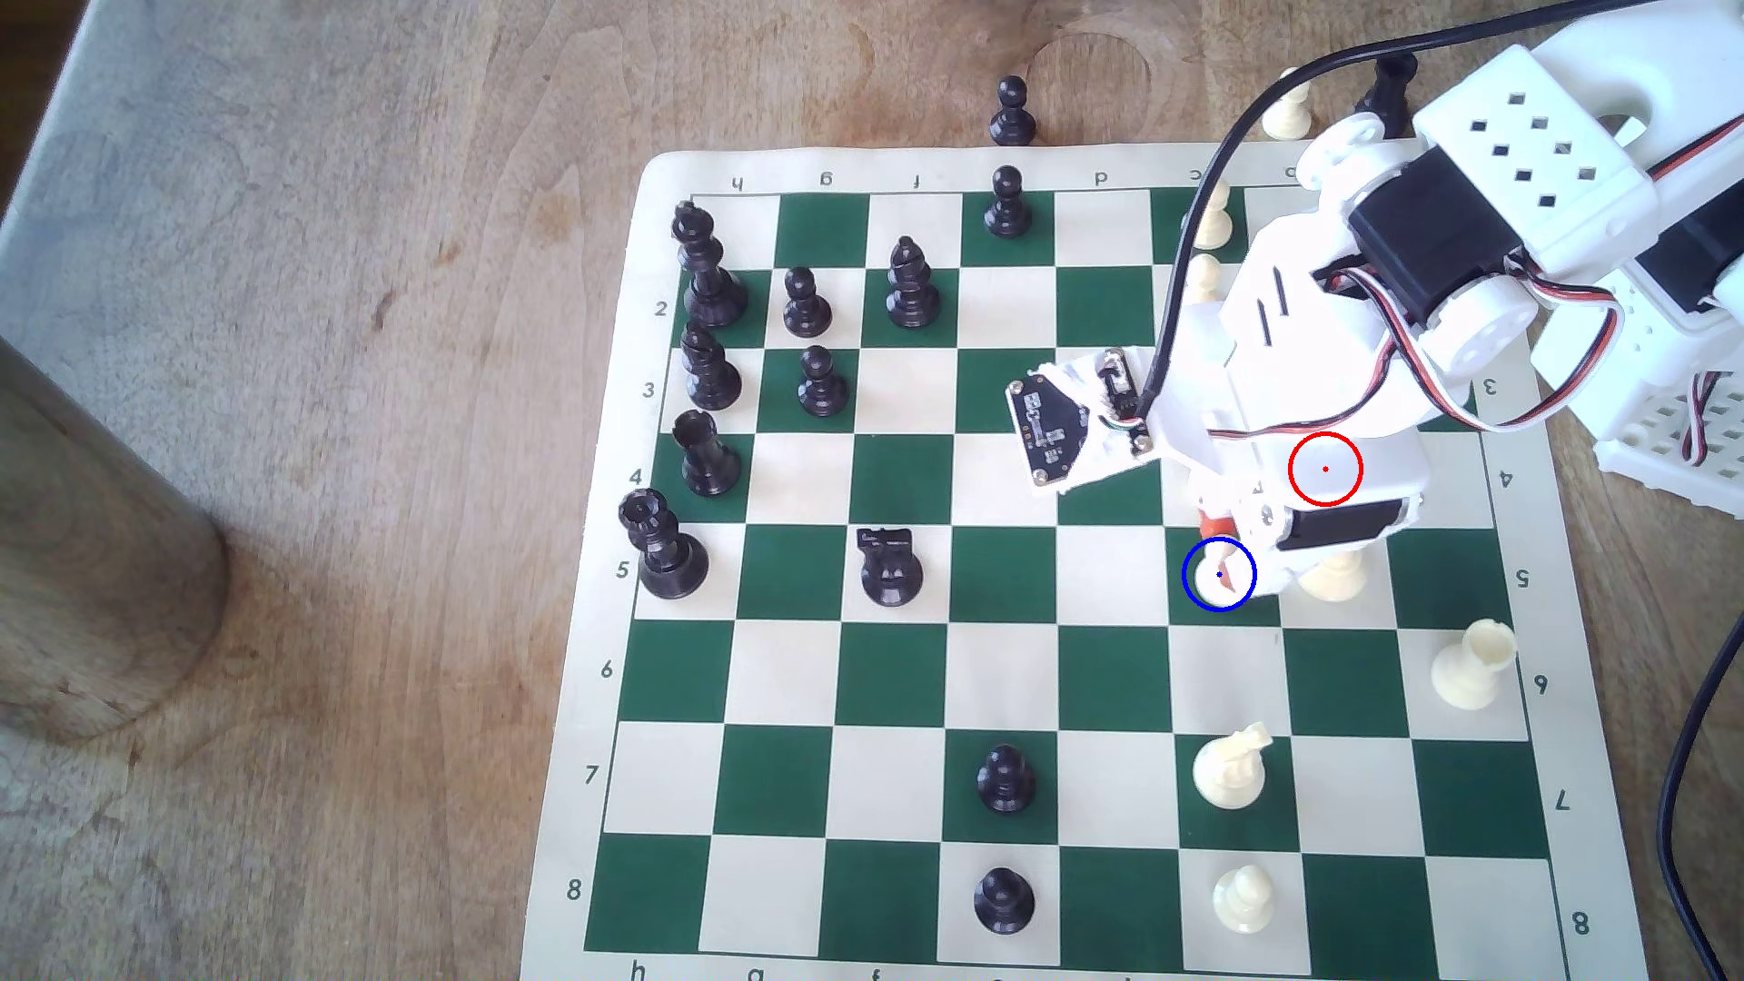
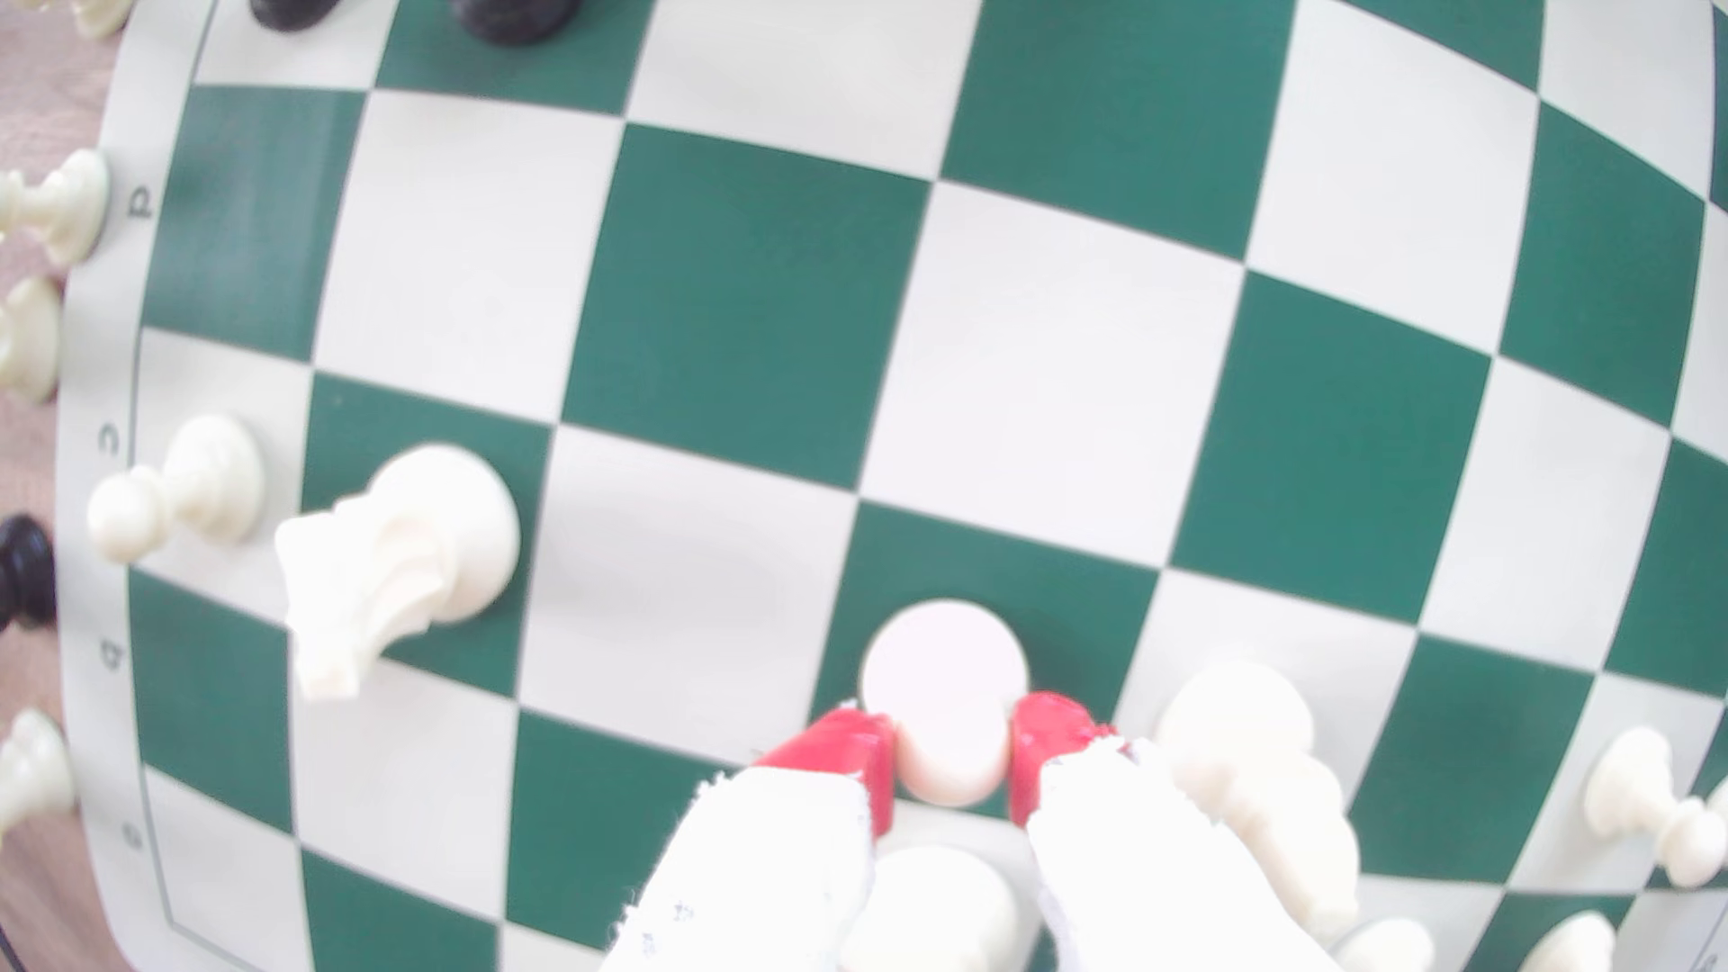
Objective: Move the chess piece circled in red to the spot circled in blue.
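The red-tipped fingers (image 2: pixel 868 766) pinch the chess piece (image 2: pixel 944 696), a cream-white pawn, one tip on each side of it near its upper part. In the wrist view the pawn's round head faces the camera over a dark green square; whether the base touches the board cannot be told. In the exterior view the gripper (image 1: pixel 1219 557) sits at the spot (image 1: pixel 1219 573), the dark green square marked by a blue circle in row 5, and the pale pawn (image 1: pixel 1217 571) shows inside that circle under the arm's white housing. The red circle (image 1: pixel 1325 469) lies over the arm's white body, and the square beneath it is hidden. Just beside the gripper, toward the exterior view's right, a white piece (image 1: pixel 1331 575) stands on the next square, mostly covered by the arm. Nearer the exterior view's lower edge stand a white knight (image 1: pixel 1229 766) in row 7, a white pawn (image 1: pixel 1244 898) in row 8 and a white rook (image 1: pixel 1470 665) at the board's right rim. Two black pawns (image 1: pixel 1005 778) stand in rows 7 and 8. A black knight (image 1: pixel 889 564) stands in row 5, well apart from the gripper. Further off, black pieces (image 1: pixel 708 283) cluster along the board's left files. The chessboard (image 1: pixel 651 236) lies on a wooden worktop (image 1: pixel 330 283).
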### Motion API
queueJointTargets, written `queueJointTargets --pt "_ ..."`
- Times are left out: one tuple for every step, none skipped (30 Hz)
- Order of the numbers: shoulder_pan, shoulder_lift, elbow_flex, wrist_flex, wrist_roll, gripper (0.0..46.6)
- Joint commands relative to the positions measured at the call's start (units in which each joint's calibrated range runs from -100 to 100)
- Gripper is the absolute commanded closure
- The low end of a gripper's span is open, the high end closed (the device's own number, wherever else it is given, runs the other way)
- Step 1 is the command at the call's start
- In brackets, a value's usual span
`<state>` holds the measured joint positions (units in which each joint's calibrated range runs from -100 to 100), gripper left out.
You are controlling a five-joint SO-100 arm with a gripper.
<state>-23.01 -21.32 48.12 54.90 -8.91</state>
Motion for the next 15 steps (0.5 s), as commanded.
queueJointTargets --pt "1.0 -0.2 -0.1 -1.2 0.0 46.1" --pt "1.1 -0.2 -0.1 -1.2 0.1 45.9" --pt "1.1 -0.2 -0.1 -1.1 0.2 45.7" --pt "1.1 -0.2 -0.1 -0.8 0.2 43.4" --pt "1.1 -0.4 0.1 -0.6 0.4 41.6" --pt "1.1 -0.6 0.3 -0.4 0.5 40.9" --pt "1.1 -0.8 0.5 -0.3 0.6 40.1" --pt "1.1 -1.0 0.7 -0.3 0.7 39.3" --pt "1.1 -1.7 1.0 -0.3 0.7 37.8" --pt "1.1 -2.0 1.2 -0.2 0.7 37.0" --pt "1.1 -2.4 1.2 -0.1 0.7 36.4" --pt "1.1 -2.8 1.3 0.2 0.7 35.5" --pt "1.2 -3.3 1.3 1.0 0.8 34.5" --pt "1.3 -4.8 1.6 1.5 0.8 33.6" --pt "1.4 -5.6 1.6 1.8 0.8 33.4"
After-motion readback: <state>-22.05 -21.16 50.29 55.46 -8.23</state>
